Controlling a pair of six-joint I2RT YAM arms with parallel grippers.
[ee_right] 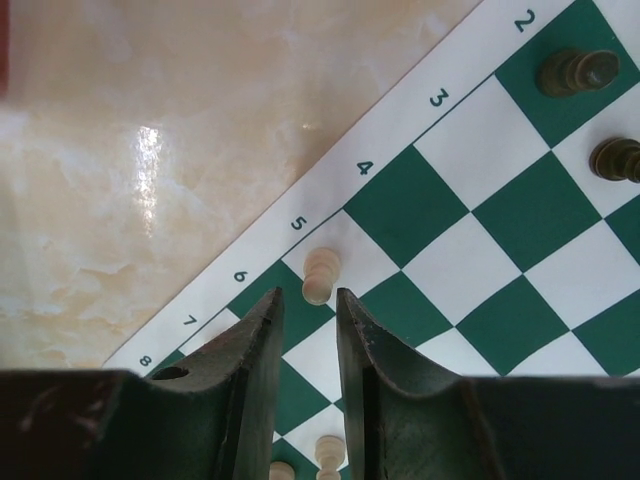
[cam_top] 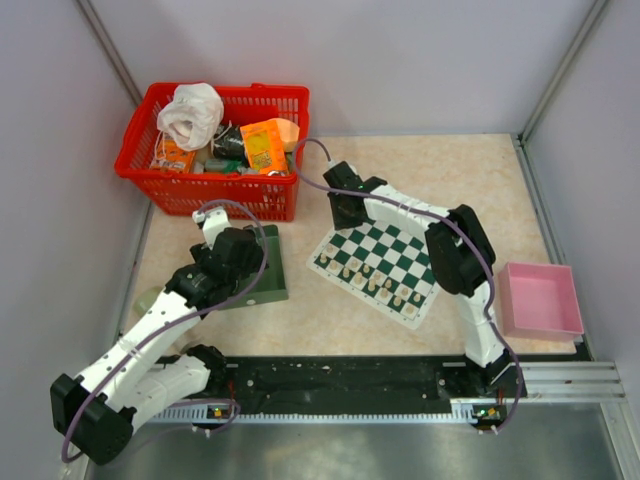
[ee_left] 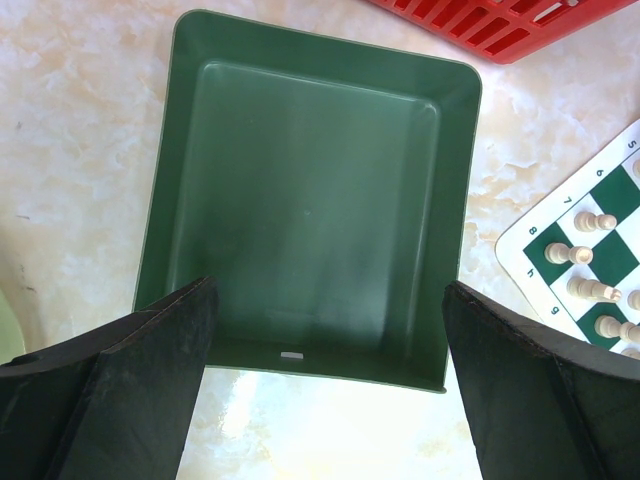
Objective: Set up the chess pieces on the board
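Red plastic catches the eye first from above: a basket point(cam_top: 215, 165) of odds and ends at 11 o'clock on the pale marbled counter point(cam_top: 450, 170), with a pink box point(cam_top: 540, 300) at 4 o'clock. The board point(cam_top: 385, 245) lies just right of centre, turned corner-on. A line of cream chess pieces point(cam_top: 375, 282) stands along its near side. The right arm point(cam_top: 460, 255) rises from 5 o'clock, folds at the elbow and reaches across to the board's 10 o'clock edge. The left arm point(cam_top: 160, 320) stretches from 7 o'clock over a dark green tray point(cam_top: 270, 280) at 9 o'clock.

In the left wrist view, the left fingers point(ee_left: 150, 380) stand wide apart and hold nothing, hovering above the tray, which is bare inside. A corner of the board shows at 3 o'clock with several cream pieces on it.

In the right wrist view, the right fingers point(ee_right: 250, 350) point at the board's numbered border with only a narrow gap between them. A cream pawn point(ee_right: 320, 275) sits on the edge square by the 5, right at the mouth of that gap. Whether the fingers already press it I cannot tell. Two black pieces point(ee_right: 578, 70) stand at 2 o'clock.

The step in hand looks like taking this stray pawn. The next move calls for a firm pinch and a straight lift, then a carry toward the cream ranks at 6 o'clock.
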